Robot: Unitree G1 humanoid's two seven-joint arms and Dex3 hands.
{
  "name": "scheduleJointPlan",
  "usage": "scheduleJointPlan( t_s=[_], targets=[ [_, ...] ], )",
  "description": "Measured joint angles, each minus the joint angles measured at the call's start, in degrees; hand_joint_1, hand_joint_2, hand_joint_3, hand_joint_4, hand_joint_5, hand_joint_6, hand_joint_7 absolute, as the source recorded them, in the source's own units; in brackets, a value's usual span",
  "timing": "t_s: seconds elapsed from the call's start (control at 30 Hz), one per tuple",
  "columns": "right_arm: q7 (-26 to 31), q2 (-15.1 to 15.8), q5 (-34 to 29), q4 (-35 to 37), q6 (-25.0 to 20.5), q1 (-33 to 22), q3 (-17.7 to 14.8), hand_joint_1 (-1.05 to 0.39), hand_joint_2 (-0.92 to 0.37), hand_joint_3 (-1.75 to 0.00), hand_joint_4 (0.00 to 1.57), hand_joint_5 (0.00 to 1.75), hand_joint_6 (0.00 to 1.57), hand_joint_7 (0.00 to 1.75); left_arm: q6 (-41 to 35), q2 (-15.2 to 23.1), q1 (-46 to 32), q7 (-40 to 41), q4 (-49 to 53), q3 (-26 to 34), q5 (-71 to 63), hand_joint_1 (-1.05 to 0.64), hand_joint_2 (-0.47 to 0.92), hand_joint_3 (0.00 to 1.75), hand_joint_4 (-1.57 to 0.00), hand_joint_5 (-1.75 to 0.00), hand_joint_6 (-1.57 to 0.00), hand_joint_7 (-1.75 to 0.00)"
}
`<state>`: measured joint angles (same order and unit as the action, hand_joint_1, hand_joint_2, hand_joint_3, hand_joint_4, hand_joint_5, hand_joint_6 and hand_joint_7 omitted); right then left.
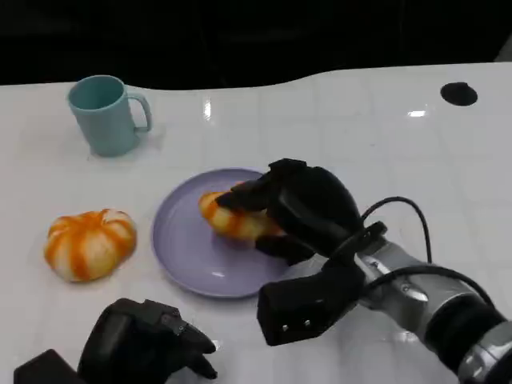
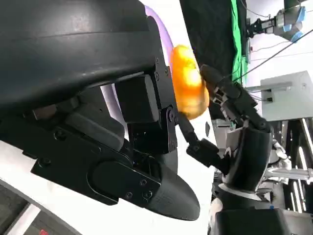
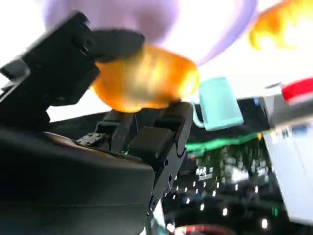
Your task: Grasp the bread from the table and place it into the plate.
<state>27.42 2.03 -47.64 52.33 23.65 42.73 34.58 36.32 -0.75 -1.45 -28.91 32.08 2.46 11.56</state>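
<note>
Bread [image 1: 232, 220] (glossy, oblong) gripped by right hand [image 1: 300, 210] over round plate [image 1: 188, 248].

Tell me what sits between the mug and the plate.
Nothing: in the head view, only bare white table runs from the teal mug to the purple plate, where the right hand holds the bread.

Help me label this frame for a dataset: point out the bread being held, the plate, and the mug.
bread [image 1: 228, 222]: head view, its exposed left end beyond the fingers.
plate [image 1: 180, 240]: head view, bare purple surface at its left side.
mug [image 1: 102, 120]: head view, middle of its teal wall.
</note>
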Motion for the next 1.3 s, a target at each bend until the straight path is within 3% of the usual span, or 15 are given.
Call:
scheduleJointPlan(
  t_s=[0.13, 0.3, 0.4, 0.6, 0.73, 0.8, 0.9, 0.97, 1.03, 1.1, 1.17, 1.3],
  targets=[
    [-6.4, 2.6, 0.4, -5.7, -0.9, -1.1, -0.2, -0.38, -0.88, -0.05, 0.05, 0.4, 0.44, 0.0, 0.0, 0.0, 0.1, 0.0, 0.0, 0.0, 0.0, -1.05, 0.89, 0.0, -1.46, -0.62, -1.57, -0.23],
    [-10.8, 5.9, 2.1, -13.3, -1.0, -5.4, -0.9, -0.39, -0.88, -0.02, 0.06, 0.43, 0.46, 0.01, 0.0, 0.0, 0.1, 0.0, 0.0, 0.0, 0.0, -1.05, 0.89, 0.0, -1.46, -0.62, -1.57, -0.23],
    [-12.7, 8.2, 4.3, -17.3, 1.3, -8.4, -2.5, -0.39, -0.88, -0.01, 0.09, 0.47, 0.48, 0.01, -0.1, 0.0, 0.1, 0.1, 0.0, 0.0, 0.0, -1.05, 0.89, 0.0, -1.46, -0.62, -1.57, -0.23],
    [-15.6, 12.0, 11.6, -24.4, 6.1, -14.9, -7.5, -0.32, -0.89, -0.01, 0.24, 0.57, 0.55, 0.04, -0.1, 0.0, 0.2, 0.1, 0.0, 0.0, 0.0, -1.05, 0.89, 0.0, -1.46, -0.62, -1.57, -0.23],
    [-16.6, 12.2, 18.4, -28.3, 10.3, -20.2, -11.4, -0.19, -0.91, -0.02, 0.49, 0.66, 0.74, 0.13, -0.2, 0.0, 0.3, 0.1, 0.0, 0.0, 0.0, -1.05, 0.89, 0.0, -1.46, -0.62, -1.57, -0.23],
    [-17.3, 12.2, 22.4, -29.2, 13.0, -22.6, -13.4, -0.16, -0.92, -0.02, 0.53, 0.69, 0.78, 0.14, -0.3, 0.0, 0.3, 0.1, 0.1, 0.0, 0.0, -1.05, 0.89, 0.0, -1.47, -0.62, -1.57, -0.23],
    [-19.4, 12.1, 27.2, -30.1, 15.0, -25.2, -15.7, -0.09, -0.88, -0.13, 0.64, 0.87, 0.89, 0.21, -0.3, 0.0, 0.3, 0.1, 0.1, 0.0, -0.1, -1.05, 0.9, 0.0, -1.46, -0.62, -1.57, -0.23],
    [-21.7, 12.1, 31.2, -31.0, 16.5, -27.3, -16.9, -0.04, -0.6, -0.75, 0.66, 1.01, 0.92, 0.3, -0.3, 0.0, 0.3, 0.2, 0.1, 0.0, -0.1, -1.05, 0.9, 0.0, -1.46, -0.62, -1.57, -0.23],
    [-24.3, 11.9, 35.3, -31.6, 17.8, -29.4, -18.0, -0.02, -0.52, -0.95, 0.68, 1.11, 0.95, 0.4, -0.3, 0.0, 0.3, 0.2, 0.2, 0.0, -0.2, -1.05, 0.9, 0.0, -1.46, -0.62, -1.57, -0.23],
    [-26.6, 11.8, 38.3, -32.5, 18.0, -31.3, -19.0, -0.04, -0.52, -1.02, 0.7, 1.2, 0.9, 0.64, -0.3, 0.0, 0.4, 0.2, 0.2, 0.0, -0.2, -1.05, 0.9, 0.0, -1.46, -0.61, -1.57, -0.23],
    [-29.1, 11.8, 40.8, -34.6, 17.4, -33.6, -19.7, -0.08, -0.57, -0.97, 0.71, 1.37, 0.8, 0.99, -0.3, 0.0, 0.4, 0.2, 0.2, 0.0, -0.1, -1.05, 0.9, 0.0, -1.46, -0.61, -1.57, -0.22],
    [-34.0, 11.9, 45.4, -39.0, 14.2, -38.4, -21.2, -0.1, -0.67, -0.9, 0.81, 1.61, 0.75, 1.28, -0.2, 0.0, 0.4, 0.2, 0.2, 0.0, -0.2, -1.05, 0.9, 0.0, -1.46, -0.61, -1.57, -0.22]
  ],
)
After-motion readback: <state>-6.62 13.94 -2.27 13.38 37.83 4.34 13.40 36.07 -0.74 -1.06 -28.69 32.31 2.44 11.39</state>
